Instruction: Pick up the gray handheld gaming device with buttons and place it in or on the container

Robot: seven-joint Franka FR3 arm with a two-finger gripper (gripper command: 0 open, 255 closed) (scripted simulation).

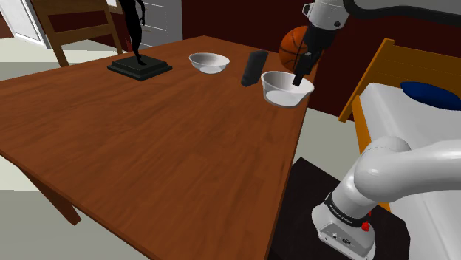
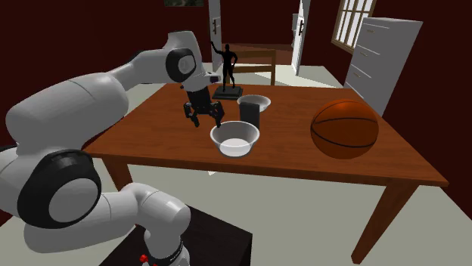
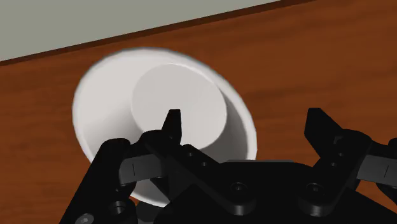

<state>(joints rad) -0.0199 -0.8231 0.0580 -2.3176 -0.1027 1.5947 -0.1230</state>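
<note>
Underneath, wide brown table (image 1: 148,148), carrying a white bowl (image 1: 287,89) near its edge. White arm (image 2: 68,113) reaching over that bowl. Orange basketball (image 2: 345,128) on the table, well apart from the bowl. Black figurine (image 1: 139,44) far beyond the bowl. Second white bowl (image 1: 209,62) near the first. Dark gray gaming device (image 1: 254,68) standing just beside the first bowl, between the two, unheld. Black gripper (image 3: 243,118) hovering over the bowl's rim, fingers spread, clasping nothing.

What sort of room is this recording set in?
Most likely a furnished room in a house, perhaps a bedroom with a dining table: a large brown wooden table with a wooden chair behind it, a white chest of drawers, and a wooden-framed bed with a white mattress.
</note>
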